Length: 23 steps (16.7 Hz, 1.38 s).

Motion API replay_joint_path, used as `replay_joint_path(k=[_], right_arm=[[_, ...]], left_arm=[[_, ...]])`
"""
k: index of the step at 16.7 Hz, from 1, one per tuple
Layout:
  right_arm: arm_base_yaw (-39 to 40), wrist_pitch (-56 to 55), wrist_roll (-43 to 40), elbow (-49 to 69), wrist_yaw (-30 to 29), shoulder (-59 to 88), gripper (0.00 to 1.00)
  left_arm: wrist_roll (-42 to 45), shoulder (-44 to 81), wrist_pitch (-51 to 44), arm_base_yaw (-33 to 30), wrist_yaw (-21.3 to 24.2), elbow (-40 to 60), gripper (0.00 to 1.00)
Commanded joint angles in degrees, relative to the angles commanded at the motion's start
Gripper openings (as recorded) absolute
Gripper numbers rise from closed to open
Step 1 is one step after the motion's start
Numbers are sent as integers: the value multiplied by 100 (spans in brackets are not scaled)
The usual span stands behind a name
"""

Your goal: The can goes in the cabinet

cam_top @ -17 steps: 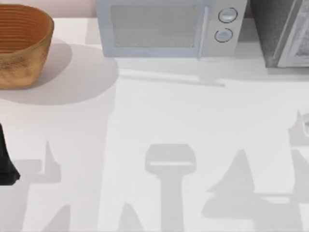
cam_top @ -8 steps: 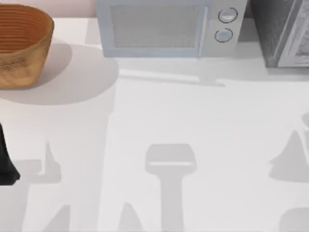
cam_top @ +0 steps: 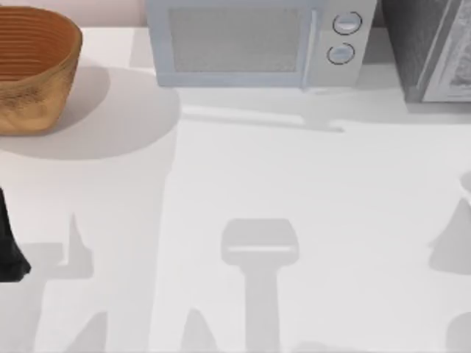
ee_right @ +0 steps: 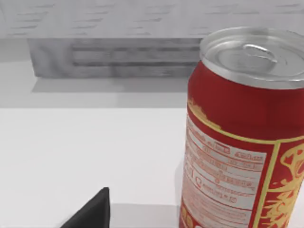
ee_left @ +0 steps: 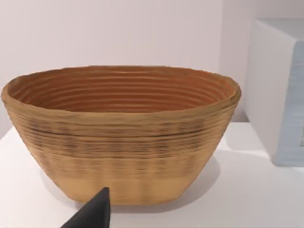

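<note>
While the left arm sits parked at the white surface's left edge, the right wrist view shows a red can with a silver lid standing upright on that surface, close to the camera. Neither pincer's state can be told. At the back stand a woven basket, a pale microwave with 2 knobs, and the dark grey cabinet at far right.

The can stood upright on the white tabletop, red with gold ornament and a pale label panel of fine print, its silver lid and pull tab unopened. The cabinet sat at the far right corner, dark grey, with a white-edged speckled lighter panel.
</note>
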<state>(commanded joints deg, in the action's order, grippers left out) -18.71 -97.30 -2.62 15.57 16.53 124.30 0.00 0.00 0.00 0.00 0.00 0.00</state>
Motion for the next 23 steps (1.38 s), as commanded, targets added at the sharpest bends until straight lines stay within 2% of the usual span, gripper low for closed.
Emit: replay_joint_path(k=[3,11,16,23], right_arm=[[43,66,6,67,-34,10,100],[349,861,69,1269,-348,394,100],[370,914,73,1349,-369,420,100],[370,914,73,1349,-369,420,47]], left_arm=[[0,0,0,0,0,0,100],[0,0,0,0,0,0,100],[0,0,0,0,0,0,100],[0,0,0,0,0,0,100]])
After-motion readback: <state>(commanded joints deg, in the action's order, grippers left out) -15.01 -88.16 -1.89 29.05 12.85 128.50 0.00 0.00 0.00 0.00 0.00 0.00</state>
